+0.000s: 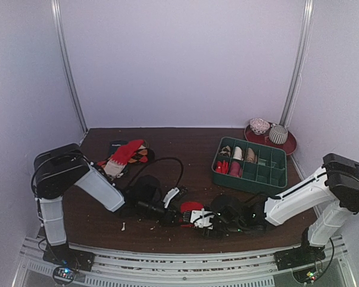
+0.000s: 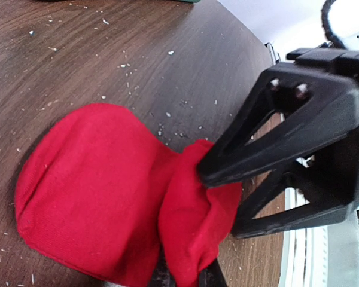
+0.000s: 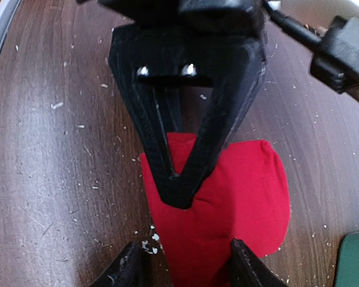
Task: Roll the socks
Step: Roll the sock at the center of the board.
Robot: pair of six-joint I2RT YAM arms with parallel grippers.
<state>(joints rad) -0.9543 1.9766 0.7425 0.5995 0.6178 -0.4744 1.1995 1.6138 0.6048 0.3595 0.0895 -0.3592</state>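
Left gripper [image 3: 179, 191] is pinching the red sock [image 3: 239, 197]; right gripper [image 3: 182, 266] is straddling it, jaws spread

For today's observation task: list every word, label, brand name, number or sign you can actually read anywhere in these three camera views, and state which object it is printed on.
None: no readable text in any view.
The red sock is plain, with no print on the part in view.
The green divided tray, the patterned socks at the back left and the two patterned balls on the red dish carry patterns only, no letters.
The robot arms show no legible marking.
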